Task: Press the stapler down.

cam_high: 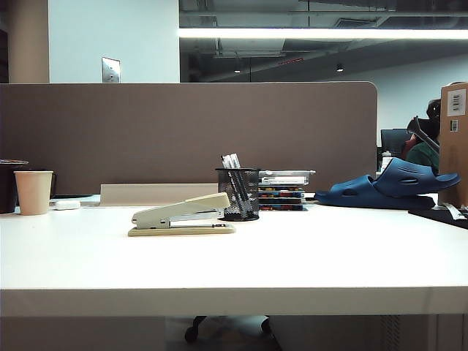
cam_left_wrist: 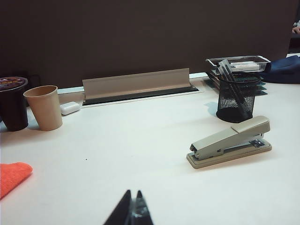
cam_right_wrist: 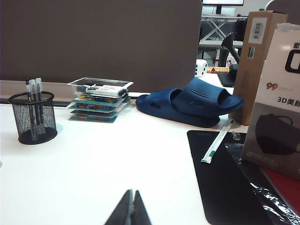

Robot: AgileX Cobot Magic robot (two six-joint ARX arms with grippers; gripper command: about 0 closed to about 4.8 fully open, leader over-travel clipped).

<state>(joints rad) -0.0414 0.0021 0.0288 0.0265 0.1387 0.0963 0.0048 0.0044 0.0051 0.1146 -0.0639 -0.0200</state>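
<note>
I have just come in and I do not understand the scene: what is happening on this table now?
Nothing is being handled yet. The stapler lies untouched on the white table, beside a mesh pen holder, with its top arm raised. The left gripper and right gripper are both shut, well above the table and away from the stapler.

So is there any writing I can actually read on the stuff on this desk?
"99" and "3D", followed by Chinese characters: on the mask box.
Barcode labels on the cardboard box: too small to read.
Stacked trays: print blurred.
Stapler: no writing visible.
Left claw and right claw: both shut, well above the table, unmarked.
</note>
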